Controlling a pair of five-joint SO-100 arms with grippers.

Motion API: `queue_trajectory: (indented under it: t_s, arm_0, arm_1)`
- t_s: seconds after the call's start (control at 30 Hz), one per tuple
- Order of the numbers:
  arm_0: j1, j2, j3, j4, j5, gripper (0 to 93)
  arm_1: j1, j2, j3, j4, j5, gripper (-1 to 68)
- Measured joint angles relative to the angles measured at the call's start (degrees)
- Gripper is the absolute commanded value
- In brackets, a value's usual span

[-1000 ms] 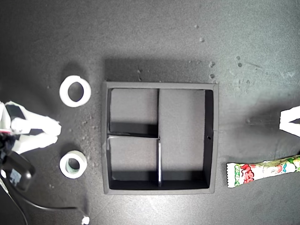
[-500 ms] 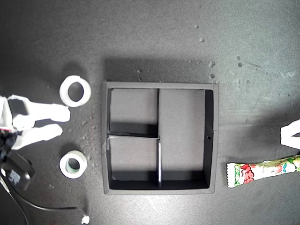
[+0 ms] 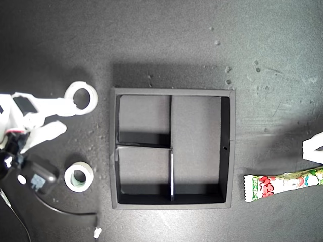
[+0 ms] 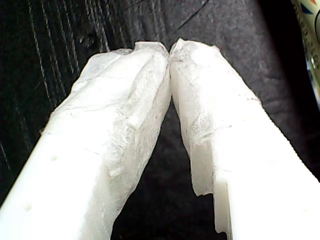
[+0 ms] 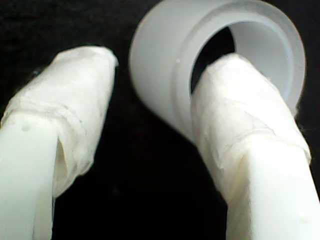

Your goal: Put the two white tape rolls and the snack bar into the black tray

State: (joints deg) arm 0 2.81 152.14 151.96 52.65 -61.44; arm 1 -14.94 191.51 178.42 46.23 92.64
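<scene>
Dark counter [image 3: 166, 45] carries the empty tray [image 3: 171, 204], and my second gripper [image 5: 152, 75], fingers [image 5: 240, 95] spread with one inside the wide roll [image 3: 87, 97], judges closing next, while my first gripper [image 4: 169, 50], fingers together, waits near the bar [image 3: 282, 185]; the small roll [image 3: 78, 177] lies beside the tray.

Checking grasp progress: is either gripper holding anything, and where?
Nothing held. My second gripper straddles the wider white tape roll's wall, open; my first gripper is shut, empty.

White tape rolls [image 3: 81, 98], black tray [image 3: 171, 201], green-white-red snack bar [image 3: 282, 185].
</scene>
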Motion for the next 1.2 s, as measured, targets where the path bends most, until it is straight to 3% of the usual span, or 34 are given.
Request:
queue_trajectory:
  t_s: [0.53,0.7,0.77,0.9,1.2]
  arm_0:
    - [-2.6,-23.3,-8.1,-5.4,2.3,13.3]
    - [-3.6,-30.7,-10.2,-6.2,1.6,5.9]
    - [-4.2,-33.6,-11.6,-6.2,1.2,0.2]
    - [-5.2,-36.7,-14.2,-6.2,0.7,0.0]
    - [-5.1,-35.8,-26.9,5.3,1.0,0.0]
  arm_1:
    - [-3.3,0.0,0.0,-0.9,0.0,-0.2]
    - [-4.4,0.0,0.0,-6.2,0.0,0.3]
    - [-4.2,-0.1,-0.1,-7.5,0.0,5.6]
    - [-2.7,-0.1,-2.5,-8.0,0.0,13.0]
    - [-2.6,-0.4,-6.7,-11.9,0.0,21.3]
